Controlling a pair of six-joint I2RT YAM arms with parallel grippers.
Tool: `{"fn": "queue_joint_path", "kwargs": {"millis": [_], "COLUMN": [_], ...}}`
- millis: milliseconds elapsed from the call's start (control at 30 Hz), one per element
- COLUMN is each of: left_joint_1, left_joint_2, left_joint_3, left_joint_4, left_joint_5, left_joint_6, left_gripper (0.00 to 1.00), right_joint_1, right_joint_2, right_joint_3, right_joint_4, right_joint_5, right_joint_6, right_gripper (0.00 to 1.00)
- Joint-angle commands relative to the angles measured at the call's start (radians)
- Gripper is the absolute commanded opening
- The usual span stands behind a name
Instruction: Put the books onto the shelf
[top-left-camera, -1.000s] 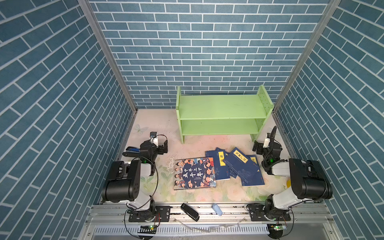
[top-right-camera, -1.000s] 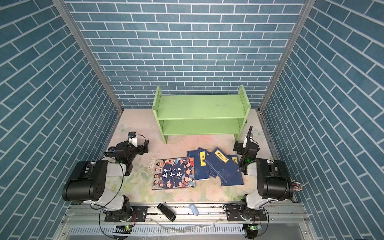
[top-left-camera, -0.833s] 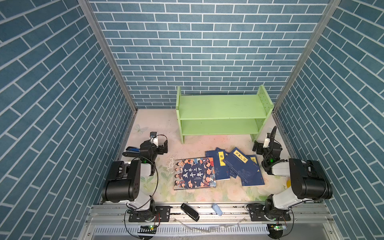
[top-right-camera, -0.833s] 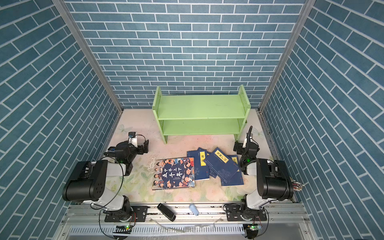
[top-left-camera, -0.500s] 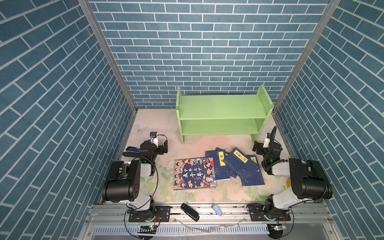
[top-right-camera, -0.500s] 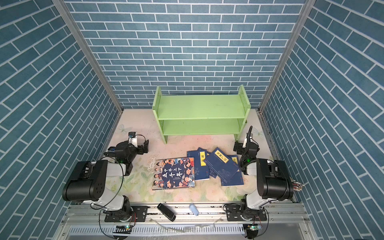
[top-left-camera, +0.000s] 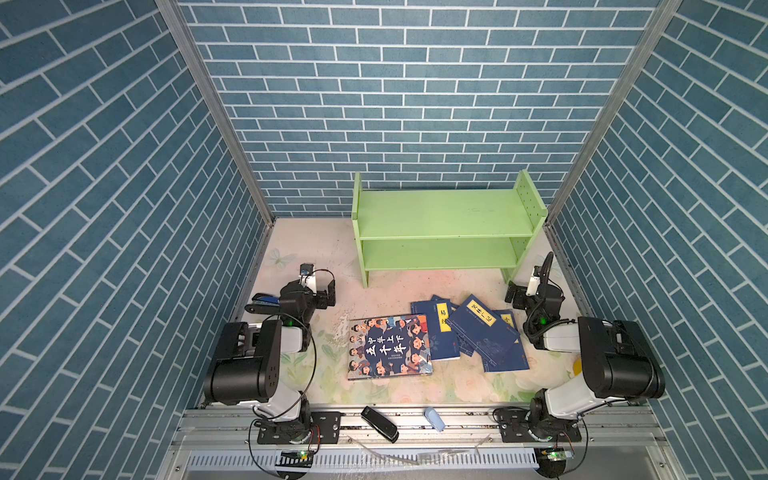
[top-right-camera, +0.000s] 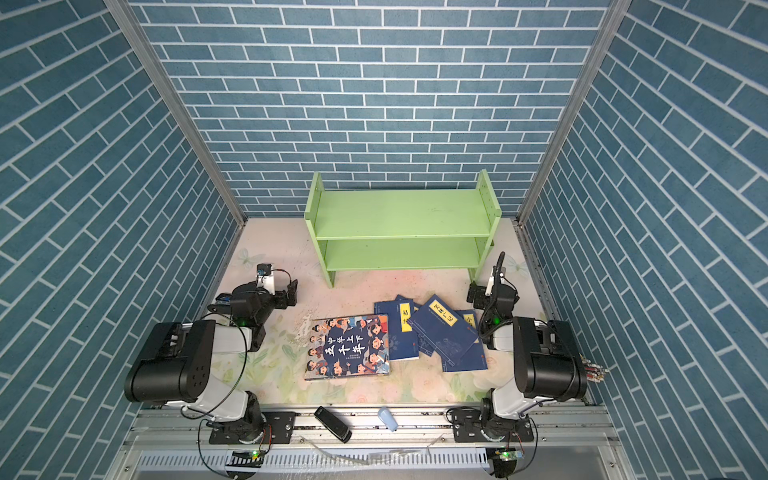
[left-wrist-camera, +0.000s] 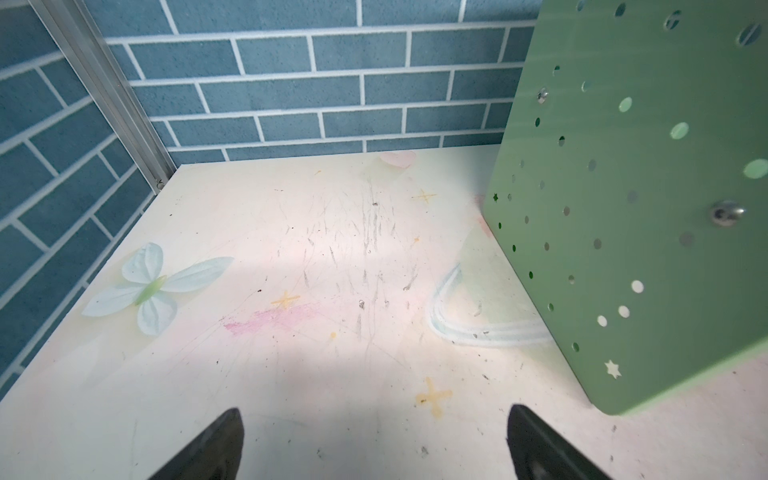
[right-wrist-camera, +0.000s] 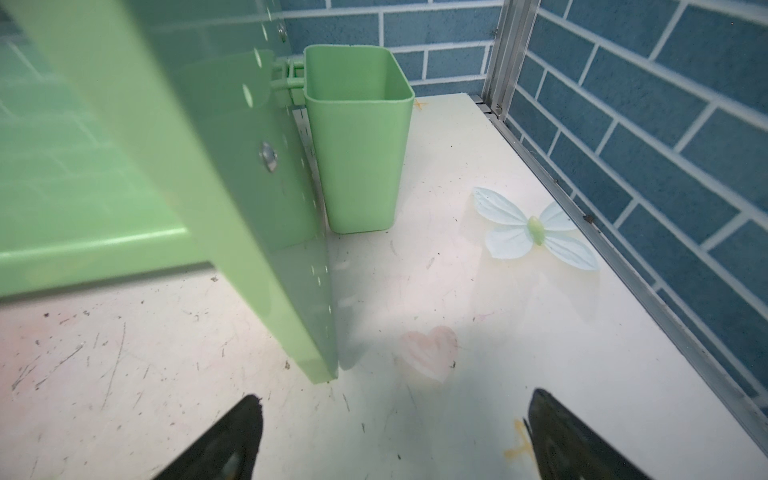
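Books are best taken one at a time, I judge: start with the topmost navy book (top-left-camera: 482, 320), catching a free edge so its thin cover does not drag those beneath. All lie flat on the surface (top-left-camera: 316, 266), overlapping beside the large book (top-left-camera: 389, 347), in front of the bare shelf (top-left-camera: 440, 220). Both the left end effector (left-wrist-camera: 376, 440) and the right end effector (right-wrist-camera: 395, 415) stand wide open, holding nothing, the right near the navy pile.
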Motion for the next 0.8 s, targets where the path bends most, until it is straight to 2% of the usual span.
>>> {"fn": "queue_joint_path", "kwargs": {"millis": [0,767], "left_joint_1": [-0.004,-0.007], "left_joint_2": [-0.010,-0.011], "left_joint_3": [0.005,0.006], "left_joint_4": [-0.011,-0.015], "left_joint_5": [-0.010,-0.014], "left_joint_6": [0.005,0.007], "left_gripper": [1.00,1.00], "right_joint_1": [-0.003,-0.003], "right_joint_2": [-0.006,-0.004], "right_joint_3": [0.020,0.021], "right_joint_4": [-0.001,-0.004], "right_joint_5": [-0.007,-0.013], "right_joint_6": [-0.030,-0.029], "right_gripper": [0.99,0.99]}}
